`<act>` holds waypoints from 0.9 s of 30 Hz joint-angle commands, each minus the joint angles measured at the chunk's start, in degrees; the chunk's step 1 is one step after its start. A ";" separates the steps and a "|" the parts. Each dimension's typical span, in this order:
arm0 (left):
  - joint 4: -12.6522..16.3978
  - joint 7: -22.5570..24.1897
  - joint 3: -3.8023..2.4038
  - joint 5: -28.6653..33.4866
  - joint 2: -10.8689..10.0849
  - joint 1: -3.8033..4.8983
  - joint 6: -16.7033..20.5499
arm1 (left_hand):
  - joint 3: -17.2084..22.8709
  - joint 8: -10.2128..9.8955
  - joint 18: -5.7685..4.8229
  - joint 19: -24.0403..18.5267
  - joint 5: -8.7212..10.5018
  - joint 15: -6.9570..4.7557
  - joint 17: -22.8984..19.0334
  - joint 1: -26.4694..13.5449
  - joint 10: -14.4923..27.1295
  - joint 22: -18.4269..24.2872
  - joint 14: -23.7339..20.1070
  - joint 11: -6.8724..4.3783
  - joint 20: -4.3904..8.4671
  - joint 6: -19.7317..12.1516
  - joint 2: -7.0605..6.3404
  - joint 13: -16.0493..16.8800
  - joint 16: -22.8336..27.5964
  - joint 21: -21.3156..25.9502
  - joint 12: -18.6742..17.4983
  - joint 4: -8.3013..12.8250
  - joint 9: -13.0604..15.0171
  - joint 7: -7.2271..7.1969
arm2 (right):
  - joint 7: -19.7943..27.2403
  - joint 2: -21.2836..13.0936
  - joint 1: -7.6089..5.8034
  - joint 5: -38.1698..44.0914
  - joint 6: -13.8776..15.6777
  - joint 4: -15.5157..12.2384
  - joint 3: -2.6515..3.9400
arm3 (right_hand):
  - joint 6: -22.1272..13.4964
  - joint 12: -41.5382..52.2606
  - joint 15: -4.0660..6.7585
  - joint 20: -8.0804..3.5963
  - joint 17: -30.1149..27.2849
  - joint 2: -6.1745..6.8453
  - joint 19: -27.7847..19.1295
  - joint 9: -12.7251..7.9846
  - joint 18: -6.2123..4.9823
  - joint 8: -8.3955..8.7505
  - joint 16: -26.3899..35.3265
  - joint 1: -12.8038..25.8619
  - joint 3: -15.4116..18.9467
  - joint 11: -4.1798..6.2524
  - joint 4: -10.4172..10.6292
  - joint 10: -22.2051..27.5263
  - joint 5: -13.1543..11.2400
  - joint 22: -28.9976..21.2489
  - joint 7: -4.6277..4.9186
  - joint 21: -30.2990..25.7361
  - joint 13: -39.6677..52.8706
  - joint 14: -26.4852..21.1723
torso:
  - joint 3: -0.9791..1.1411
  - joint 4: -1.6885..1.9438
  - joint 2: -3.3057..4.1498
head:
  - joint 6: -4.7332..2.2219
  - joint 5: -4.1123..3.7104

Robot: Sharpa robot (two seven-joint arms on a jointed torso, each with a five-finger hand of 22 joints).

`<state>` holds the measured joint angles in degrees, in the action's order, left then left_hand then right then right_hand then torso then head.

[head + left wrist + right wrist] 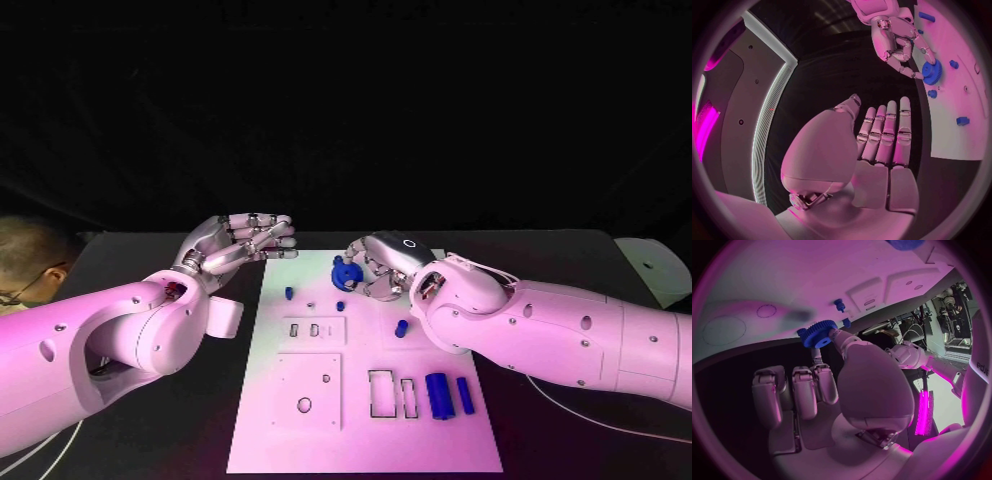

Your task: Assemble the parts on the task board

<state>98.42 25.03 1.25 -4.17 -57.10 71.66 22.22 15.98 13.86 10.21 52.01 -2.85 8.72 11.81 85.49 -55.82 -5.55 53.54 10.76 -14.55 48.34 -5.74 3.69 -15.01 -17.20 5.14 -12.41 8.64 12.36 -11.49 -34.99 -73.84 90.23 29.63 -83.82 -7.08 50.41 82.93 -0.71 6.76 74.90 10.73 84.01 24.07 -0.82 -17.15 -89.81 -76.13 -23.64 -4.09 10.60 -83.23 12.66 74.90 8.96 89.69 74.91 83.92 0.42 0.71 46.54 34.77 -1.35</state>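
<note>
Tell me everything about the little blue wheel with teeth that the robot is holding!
The blue gear is a small round wheel with little teeth all around its edge, and it looks like plastic. The right hand pinches it between its fingers at the far end of the white task board, near that edge. From the left wrist view, it sits right at the board's edge. It does not touch the board. The left hand is away from it.

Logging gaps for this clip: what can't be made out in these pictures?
- Head view: right hand covers part of the blue gear.
- Right wrist view: fingers hide the gear's underside.
- Head view: small blue pegs too small to identify.
- Left hand palm faces away.
</note>
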 commanded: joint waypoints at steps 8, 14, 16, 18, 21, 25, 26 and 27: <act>0.10 0.37 -0.05 -0.12 0.28 0.07 -0.43 | 0.42 -0.31 0.30 0.39 -0.24 0.00 0.07 0.04 -0.04 0.07 -0.51 0.35 0.13 -0.13 -0.53 0.06 0.31 0.08 -0.15 -0.01 -0.05 1.61 | -0.20 3.24 0.00 1.96 1.74 2.92 0.05 | 0.44 0.30 0.49 -0.32 15.10 0.08 5.99 0.09 0.82 -0.29 -0.19 0.50 -0.04 -0.03 0.22 -0.21 0.33 15.10 -0.16 0.31 7.66 6.08 | 0.00 0.18 0.10 | 0.05 -0.16; 0.11 0.38 -0.05 -0.12 0.42 0.07 -0.46 | 0.42 -0.31 0.30 0.39 -0.24 0.00 0.07 0.04 -0.04 0.07 -0.51 0.35 0.13 -0.13 -0.53 0.06 0.31 0.08 -0.15 -0.01 -0.05 1.61 | -0.12 5.30 0.30 1.82 1.01 5.27 -0.09 | 0.42 0.22 0.51 -0.35 15.10 0.19 5.99 0.07 0.82 -0.22 -0.19 0.65 -0.05 -0.03 0.28 -0.14 0.50 15.10 -0.16 0.31 7.57 6.08 | -0.05 0.17 0.10 | 0.12 -0.21; 0.10 0.38 -0.05 -0.12 0.45 0.07 -0.46 | 0.42 -0.31 0.30 0.39 -0.24 0.00 0.07 0.04 -0.04 0.07 -0.51 0.35 0.13 -0.13 -0.53 0.06 0.31 0.08 -0.15 -0.01 -0.05 1.61 | -0.11 5.82 0.44 1.79 0.82 5.95 -0.12 | 0.42 0.22 0.51 -0.35 15.10 0.19 5.99 0.07 0.82 -0.22 -0.19 0.65 -0.05 -0.03 0.28 -0.14 0.50 15.10 -0.16 0.31 7.57 6.08 | -0.03 0.20 0.10 | 0.18 -0.16; 0.09 0.38 -0.05 -0.12 0.47 0.07 -0.46 | 0.42 -0.31 0.30 0.39 -0.24 0.00 0.07 0.04 -0.04 0.07 -0.51 0.35 0.13 -0.13 -0.53 0.06 0.31 0.08 -0.15 -0.01 -0.05 1.61 | -0.11 6.32 0.57 1.76 0.61 6.65 -0.17 | 0.42 0.22 0.51 -0.35 15.10 0.19 5.99 0.07 0.82 -0.22 -0.19 0.65 -0.05 -0.03 0.28 -0.14 0.50 15.10 -0.16 0.31 7.57 6.08 | -0.02 0.17 0.08 | 0.20 -0.13; 0.09 0.37 -0.05 -0.12 0.47 0.07 -0.45 | 0.42 -0.31 0.30 0.39 -0.24 0.00 0.07 0.04 -0.04 0.07 -0.51 0.35 0.13 -0.13 -0.53 0.06 0.31 0.08 -0.15 -0.01 -0.05 1.61 | -0.17 6.79 0.67 1.74 0.31 7.30 -0.20 | 0.42 0.22 0.51 -0.35 15.10 0.19 5.99 0.07 0.82 -0.22 -0.19 0.65 -0.05 -0.03 0.28 -0.14 0.50 15.10 -0.16 0.31 7.57 6.08 | -0.03 0.10 0.08 | 0.25 -0.08; 0.08 0.36 -0.05 -0.12 0.48 0.07 -0.46 | 0.42 -0.31 0.30 0.39 -0.24 0.00 0.07 0.04 -0.04 0.07 -0.51 0.35 0.13 -0.13 -0.53 0.06 0.31 0.08 -0.15 -0.01 -0.05 1.61 | -0.35 7.22 0.74 1.73 -0.33 8.01 -0.24 | 0.36 0.15 0.51 -0.36 15.10 0.26 5.99 0.05 0.82 -0.15 -0.19 0.73 -0.05 -0.03 0.31 -0.08 0.52 15.10 -0.15 0.31 7.50 6.08 | -0.03 0.07 0.04 | 0.27 -0.08; 0.08 0.36 -0.05 -0.12 0.48 0.07 -0.46 | 0.42 -0.31 0.30 0.39 -0.24 0.00 0.07 0.04 -0.04 0.07 -0.51 0.35 0.13 -0.13 -0.53 0.06 0.31 0.08 -0.15 -0.01 -0.05 1.61 | -0.41 7.26 0.75 1.74 -0.48 8.09 -0.24 | 0.36 0.15 0.51 -0.36 15.10 0.26 5.99 0.05 0.82 -0.15 -0.19 0.73 -0.05 -0.03 0.31 -0.08 0.52 15.10 -0.15 0.31 7.50 6.08 | -0.03 0.07 0.02 | 0.29 -0.07; 0.09 0.36 -0.05 -0.12 0.48 0.07 -0.46 | 0.42 -0.31 0.30 0.39 -0.24 0.00 0.07 0.04 -0.04 0.07 -0.51 0.35 0.13 -0.13 -0.53 0.06 0.31 0.08 -0.15 -0.01 -0.05 1.61 | -0.54 7.29 0.75 1.77 -0.69 8.19 -0.25 | 0.33 0.17 0.51 -0.36 15.10 0.31 5.99 0.04 0.82 -0.11 -0.19 0.81 -0.04 -0.04 0.34 -0.10 0.48 15.10 -0.14 0.31 7.53 6.08 | -0.04 0.07 0.01 | 0.30 -0.07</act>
<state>98.40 25.00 1.25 -4.17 -56.74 71.66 22.22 15.98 13.86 10.21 52.01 -2.85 8.71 11.80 85.49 -55.82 -5.55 53.54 10.76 -14.55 48.34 -5.74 3.69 -15.01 -17.20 5.14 -12.41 8.65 12.36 -11.60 -27.79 -73.13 91.17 30.36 -75.75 -7.31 50.58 82.93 -0.71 6.77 74.94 11.10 84.01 24.11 -0.82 -17.22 -89.81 -75.77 -23.63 -4.10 10.58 -83.23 13.00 74.94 8.78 89.69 74.90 83.92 0.38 0.82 46.61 35.04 -1.43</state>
